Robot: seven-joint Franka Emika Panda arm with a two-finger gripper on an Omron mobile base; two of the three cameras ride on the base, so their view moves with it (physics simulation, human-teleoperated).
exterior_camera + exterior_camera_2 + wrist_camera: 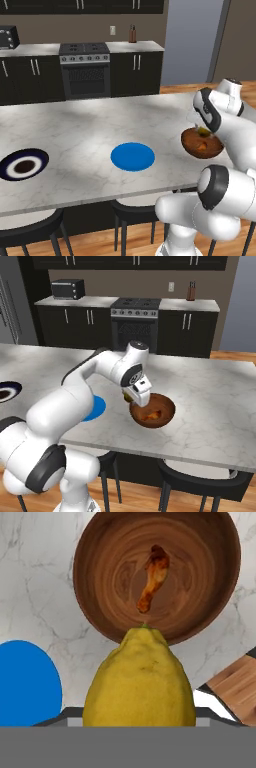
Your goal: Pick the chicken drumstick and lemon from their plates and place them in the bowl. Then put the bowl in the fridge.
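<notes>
One item is done: the chicken drumstick [152, 578] lies in the bowl [100, 572] just beyond the gripper [134, 398], which grasps the lemon [139, 679] above its near rim. Release and fridge remain.

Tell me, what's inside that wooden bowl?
One chicken drumstick lies in the bowl. The lemon is above its near rim, in the gripper, hiding part of that rim.
</notes>
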